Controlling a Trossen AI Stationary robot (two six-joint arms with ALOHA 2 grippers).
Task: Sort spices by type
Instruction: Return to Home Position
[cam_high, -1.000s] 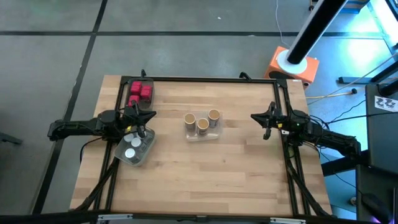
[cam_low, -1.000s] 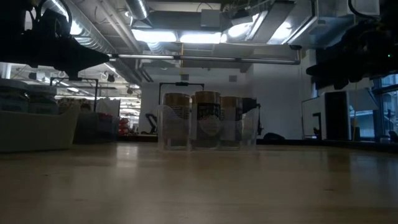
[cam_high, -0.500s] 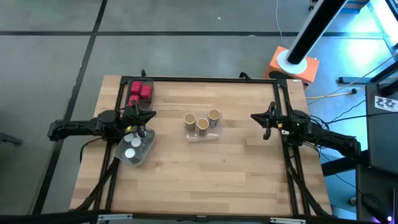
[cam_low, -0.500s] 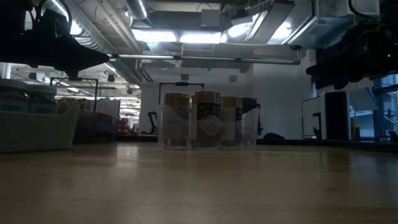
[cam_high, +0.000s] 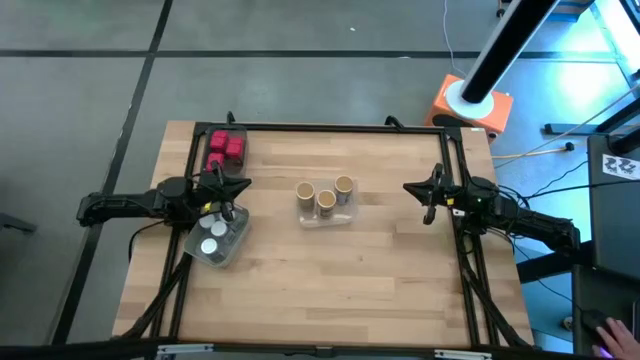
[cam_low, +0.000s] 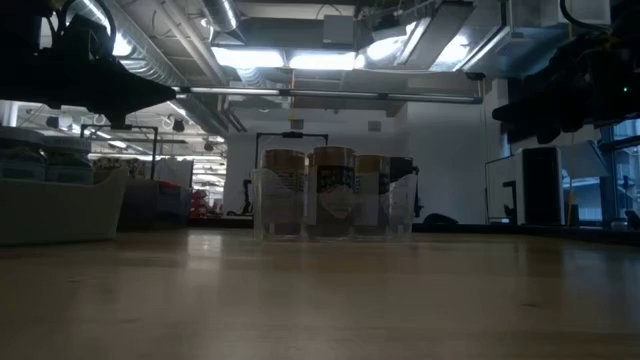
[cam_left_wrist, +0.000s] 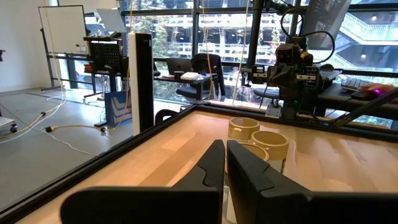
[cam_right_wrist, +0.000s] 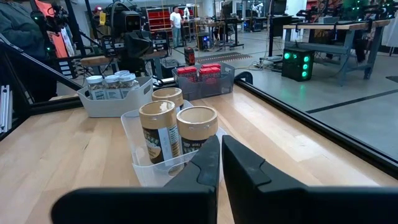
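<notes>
Three tan cylinders with cork-coloured tops (cam_high: 325, 196) stand in a clear tray at the table's middle, also seen as tan cylinders (cam_right_wrist: 169, 127) in the right wrist view. Red jars (cam_high: 226, 148) sit in a tray at the far left corner. White-capped jars (cam_high: 212, 236) fill a tray on the left. My left gripper (cam_high: 240, 184) hovers shut just above the white jars' tray, pointing right. My right gripper (cam_high: 408, 187) is shut at the right side, pointing left toward the cylinders.
A black frame (cam_high: 340, 127) runs round the table's far, left and right sides. An orange base with a white pole (cam_high: 472, 102) stands beyond the far right corner. Bare wood (cam_high: 330, 280) spans the near half. A hand (cam_high: 607, 330) shows at the picture's lower right corner.
</notes>
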